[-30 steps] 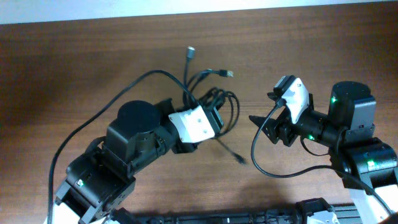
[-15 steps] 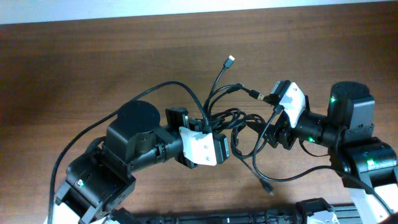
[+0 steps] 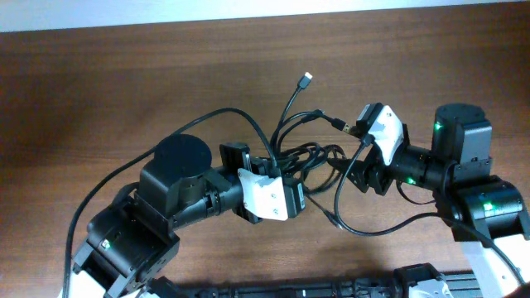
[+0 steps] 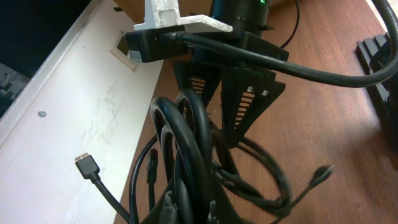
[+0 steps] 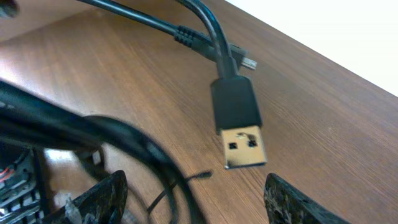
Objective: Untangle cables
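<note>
The cables (image 3: pixel 308 157) are a tangle of thin black cords lifted off the table between the two arms. My left gripper (image 3: pixel 296 190) is shut on the coil (image 4: pixel 186 140), which loops up out of its jaws. One loose metal plug (image 3: pixel 307 80) sticks up toward the far edge, and another plug (image 3: pixel 339 125) points at the right arm. My right gripper (image 3: pixel 349 170) stands open just right of the bundle. In the right wrist view its fingers (image 5: pixel 94 200) straddle a blurred cable loop (image 5: pixel 146 152), and a silver USB plug (image 5: pixel 241 132) hangs just ahead of them.
The thick black arm wire (image 3: pixel 364 223) of the right arm curves low in front of it. The left arm's wire (image 3: pixel 108 174) sweeps across the brown wooden table (image 3: pixel 124 74). A pale wall edge (image 3: pixel 248 10) runs along the far side.
My left gripper has carried the coil right and nearer, up to the right gripper. The loose plug ends swung right with it. The right jaws have narrowed slightly.
</note>
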